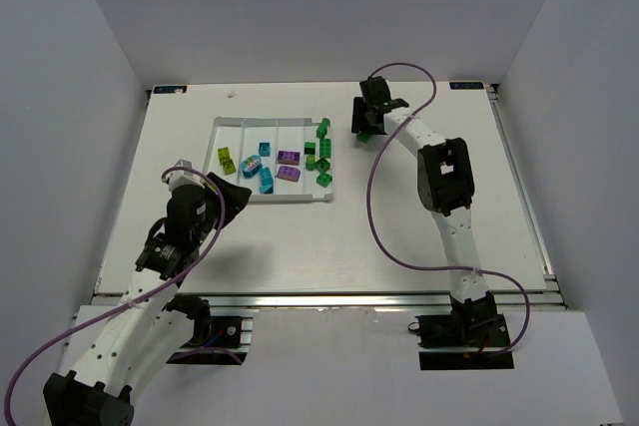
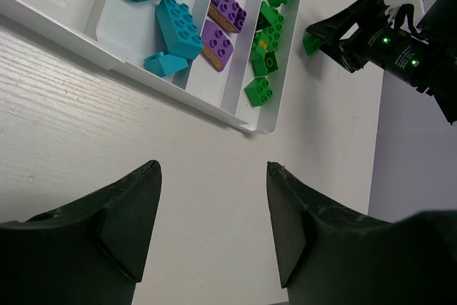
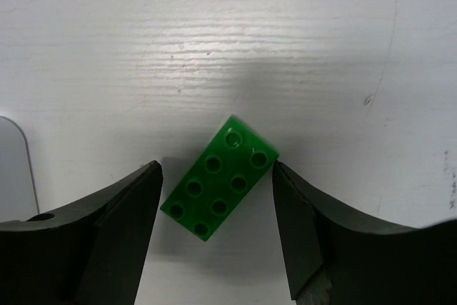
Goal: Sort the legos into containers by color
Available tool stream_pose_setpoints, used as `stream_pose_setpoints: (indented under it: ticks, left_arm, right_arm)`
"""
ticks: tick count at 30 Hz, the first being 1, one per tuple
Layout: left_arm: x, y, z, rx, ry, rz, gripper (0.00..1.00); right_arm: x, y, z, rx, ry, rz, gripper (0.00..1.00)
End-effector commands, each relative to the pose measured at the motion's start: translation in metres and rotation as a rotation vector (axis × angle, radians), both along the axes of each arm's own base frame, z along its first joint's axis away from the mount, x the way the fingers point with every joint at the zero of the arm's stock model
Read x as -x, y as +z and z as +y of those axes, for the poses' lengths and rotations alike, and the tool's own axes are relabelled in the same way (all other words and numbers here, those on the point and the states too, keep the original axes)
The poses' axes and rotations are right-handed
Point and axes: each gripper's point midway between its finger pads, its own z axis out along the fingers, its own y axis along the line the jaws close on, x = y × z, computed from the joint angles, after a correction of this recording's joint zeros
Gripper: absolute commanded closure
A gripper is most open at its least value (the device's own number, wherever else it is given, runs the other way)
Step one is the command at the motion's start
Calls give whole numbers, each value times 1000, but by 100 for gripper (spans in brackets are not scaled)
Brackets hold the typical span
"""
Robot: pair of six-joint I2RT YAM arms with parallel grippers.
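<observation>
White walls [image 1: 80, 97] enclosed the white surface [image 1: 329, 246]. We saw the tray [image 1: 290, 201] holding bricks [image 1: 289, 174] by color in four compartments. The left claw [image 2: 213, 165] stood apart; the right claw [image 3: 214, 168], also apart, flanked a loose green brick [image 3: 218, 180].

you've got glossy smooth plastic on the green brick [image 3: 220, 187], a matt white faintly grained table [image 3: 285, 41], a smooth white plastic tray [image 2: 200, 106]

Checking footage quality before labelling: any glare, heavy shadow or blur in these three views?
Top external: even light, only a soft shadow beside the left arm on the table, nothing blurred. Left wrist: tray and legos sharp, the near fingers dark with little detail. Right wrist: green lego sharp, soft shadow under it, a mild bright patch on the table above it, no harsh glare.
</observation>
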Motion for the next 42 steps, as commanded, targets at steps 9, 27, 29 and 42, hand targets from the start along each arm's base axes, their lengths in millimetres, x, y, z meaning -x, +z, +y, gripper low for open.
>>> stream_pose_setpoints:
  ticks: [9,27,29,42]
  left_arm:
    - [-10,14,-4,-6,-12,-44,30]
    - [-4,14,-3,10,-16,-67,30]
    - [-5,17,-3,10,-17,-71,30]
    - [1,27,1,18,-3,-105,30]
  right_arm:
    - [0,-24,-12,90,165,21,51]
    - [76,-56,-11,90,364,242,61]
    - [77,-51,-9,83,387,238,72]
    - [107,89,70,-175,828,-170,100]
